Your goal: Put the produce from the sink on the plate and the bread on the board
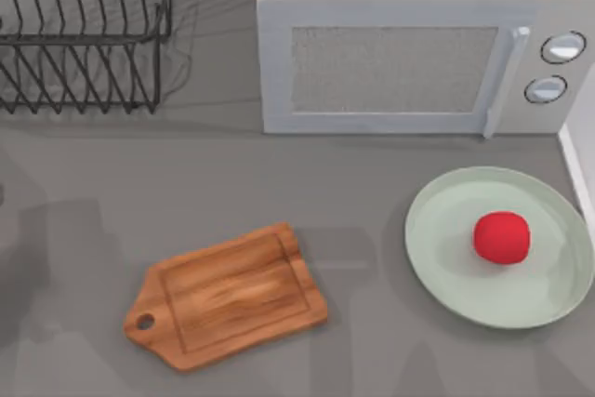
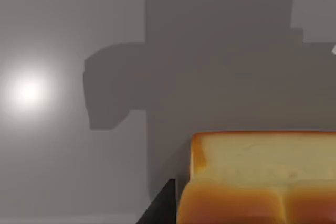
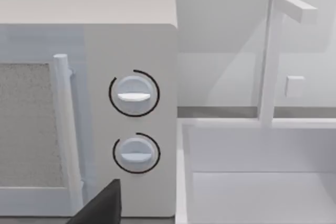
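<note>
Nearest us, the board (image 1: 226,297) lies bare on the tabletop (image 1: 372,192); the bread (image 2: 260,179), golden with pale sides, sits against our left jaws, whose grip we cannot tell. Farther right, the tomato (image 1: 502,237) rests on the plate (image 1: 446,239): half done. Right jaws face the microwave (image 3: 131,103), state unclear.

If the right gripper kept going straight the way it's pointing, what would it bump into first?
Probably the microwave, near its two knobs; the right wrist view faces that corner, with the sink beside it. Depth is unclear, so this is a guess.
</note>
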Motion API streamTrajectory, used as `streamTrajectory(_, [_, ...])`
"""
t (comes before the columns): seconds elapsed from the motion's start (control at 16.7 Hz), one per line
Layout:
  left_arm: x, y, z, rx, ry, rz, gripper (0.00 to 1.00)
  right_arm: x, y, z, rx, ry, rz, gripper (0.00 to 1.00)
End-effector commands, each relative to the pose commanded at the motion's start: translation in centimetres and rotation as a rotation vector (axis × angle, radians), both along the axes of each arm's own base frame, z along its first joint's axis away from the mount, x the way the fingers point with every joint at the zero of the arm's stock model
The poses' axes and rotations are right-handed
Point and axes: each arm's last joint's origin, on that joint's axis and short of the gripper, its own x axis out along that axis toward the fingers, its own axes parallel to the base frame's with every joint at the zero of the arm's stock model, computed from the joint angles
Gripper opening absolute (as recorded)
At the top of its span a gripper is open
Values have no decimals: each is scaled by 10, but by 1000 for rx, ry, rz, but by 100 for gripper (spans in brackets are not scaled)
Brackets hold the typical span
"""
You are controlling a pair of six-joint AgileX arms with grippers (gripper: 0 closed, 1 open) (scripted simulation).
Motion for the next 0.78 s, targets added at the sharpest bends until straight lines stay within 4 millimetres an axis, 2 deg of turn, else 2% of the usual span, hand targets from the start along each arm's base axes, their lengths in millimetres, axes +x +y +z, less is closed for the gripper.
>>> streamTrajectory(0.12, [0,0,0,0,0,0,2,0,0,0,0,0,0,100])
streamTrajectory(0.18, [0,0,0,0,0,0,0,0,0,0,0,0,0,100])
streamTrajectory(0.6, [0,0,0,0,0,0,0,0,0,0,0,0,0,100])
streamTrajectory(0.66, [-2,-2,12,-9,-8,11,0,0,0,0,0,0,0,100])
streamTrajectory(0.78, [0,-1,16,-8,-10,12,0,0,0,0,0,0,0,100])
